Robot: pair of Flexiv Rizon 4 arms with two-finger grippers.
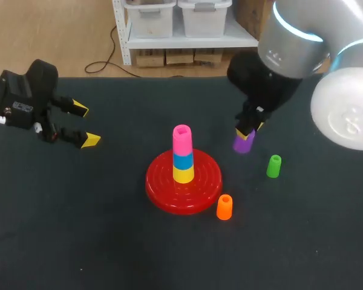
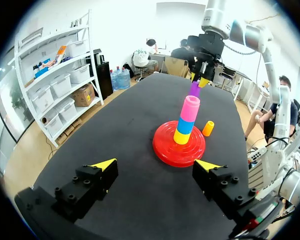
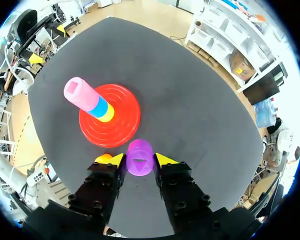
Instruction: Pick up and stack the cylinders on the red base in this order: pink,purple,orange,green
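On the red base stands a stack of yellow, blue and pink cylinders, the pink cylinder on top. To its right my right gripper is shut on the purple cylinder, which hangs off the table. The orange cylinder stands at the base's front right; in the right wrist view only a sliver of it shows beside a finger. The green cylinder stands further right. My left gripper is open and empty at the far left.
A dark cloth covers the whole table. My right arm's big joints hang over the table's right side.
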